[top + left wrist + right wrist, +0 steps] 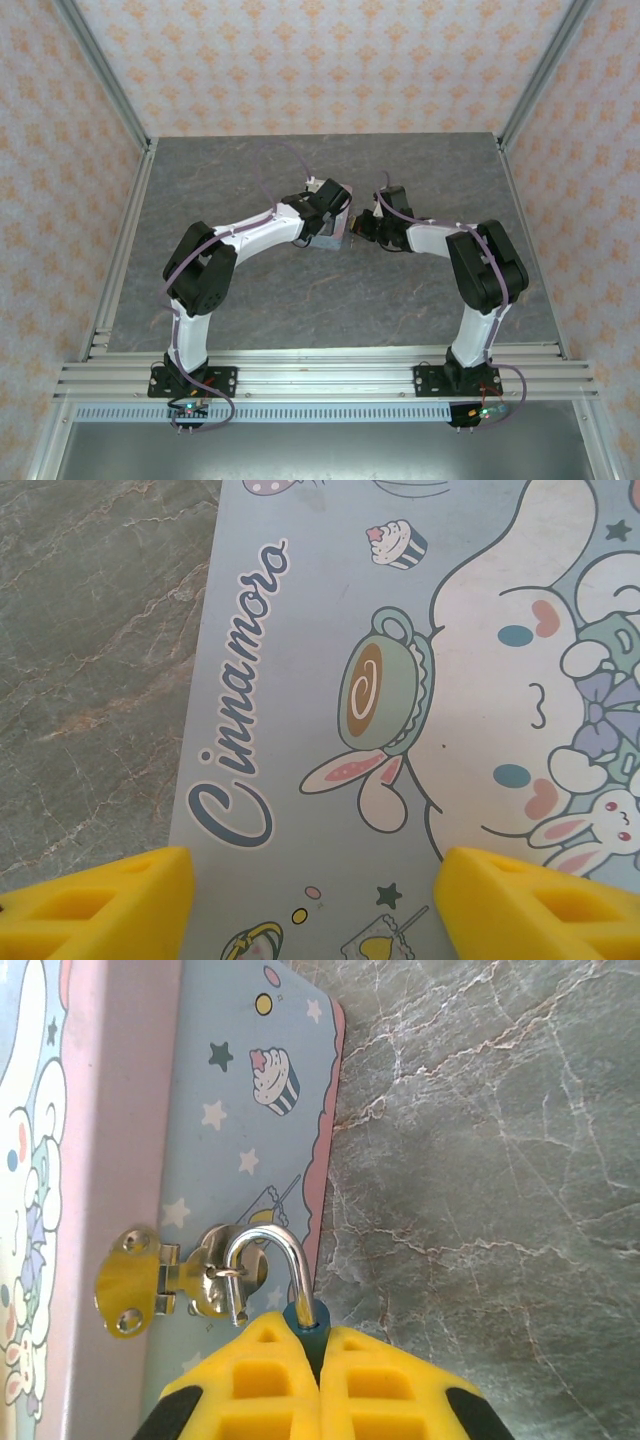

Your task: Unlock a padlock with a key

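Grey marble-patterned flat table (250, 300) under everything. Near its centre in the top view, slightly toward 12 o'clock: pale-blue rounded rectangular tin with cartoon print (328, 244).

Left gripper (315, 905), reaching in from 7 o'clock. Keeps its yellow fingers well apart over the printed lid and clamps nothing; contact with the lid impossible to tell.

Right gripper (318, 1335), coming from 4 o'clock. Presses its yellow fingers together on the tiny dark padlock with blue part (300, 1312).

In the right wrist view, at 12 o'clock from those fingertips: silver shackle (265, 1232), curving at the silver staple (215, 1285) of a brass-yellow hasp (130, 1295) on the tin wall, toward 9 o'clock.
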Motion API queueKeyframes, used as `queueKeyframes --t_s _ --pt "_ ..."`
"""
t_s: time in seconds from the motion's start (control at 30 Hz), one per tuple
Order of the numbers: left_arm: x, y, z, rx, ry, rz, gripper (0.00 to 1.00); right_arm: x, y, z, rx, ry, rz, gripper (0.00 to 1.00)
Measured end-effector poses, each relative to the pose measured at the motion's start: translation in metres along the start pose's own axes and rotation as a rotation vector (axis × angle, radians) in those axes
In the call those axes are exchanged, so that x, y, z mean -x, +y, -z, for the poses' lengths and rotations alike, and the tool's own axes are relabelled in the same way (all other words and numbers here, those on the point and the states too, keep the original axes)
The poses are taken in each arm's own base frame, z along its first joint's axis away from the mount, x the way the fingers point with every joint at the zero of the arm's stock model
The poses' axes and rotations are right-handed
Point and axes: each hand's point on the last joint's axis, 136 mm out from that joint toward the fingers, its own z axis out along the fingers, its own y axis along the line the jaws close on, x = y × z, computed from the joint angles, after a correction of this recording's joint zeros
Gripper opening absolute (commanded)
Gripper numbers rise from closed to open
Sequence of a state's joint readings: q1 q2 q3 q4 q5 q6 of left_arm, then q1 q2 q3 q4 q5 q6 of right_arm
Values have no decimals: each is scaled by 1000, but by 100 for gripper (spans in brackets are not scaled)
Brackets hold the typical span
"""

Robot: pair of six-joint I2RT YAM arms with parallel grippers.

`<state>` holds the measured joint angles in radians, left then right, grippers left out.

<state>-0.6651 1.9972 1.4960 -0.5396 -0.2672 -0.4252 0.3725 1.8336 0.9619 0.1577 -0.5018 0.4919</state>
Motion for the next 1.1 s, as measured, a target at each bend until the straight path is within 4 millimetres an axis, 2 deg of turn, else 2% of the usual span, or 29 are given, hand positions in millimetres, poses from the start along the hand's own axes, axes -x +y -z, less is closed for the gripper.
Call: queueKeyframes --t_s 0.47,0.87,0.97,1.1 --pt "-1 -1 -2 0 3 -1 67 9 4 -3 6 -22 -41 0" --pt "-2 -1 -2 -3 5 -1 67 39 -12 -4 -57 -99 -67 0" --pt "-1 -1 -2 -4 4 -1 69 40 -21 -2 -69 -106 -89 0" --pt "2 1 3 -21 -2 12 75 25 -53 4 -103 -93 -149 0"
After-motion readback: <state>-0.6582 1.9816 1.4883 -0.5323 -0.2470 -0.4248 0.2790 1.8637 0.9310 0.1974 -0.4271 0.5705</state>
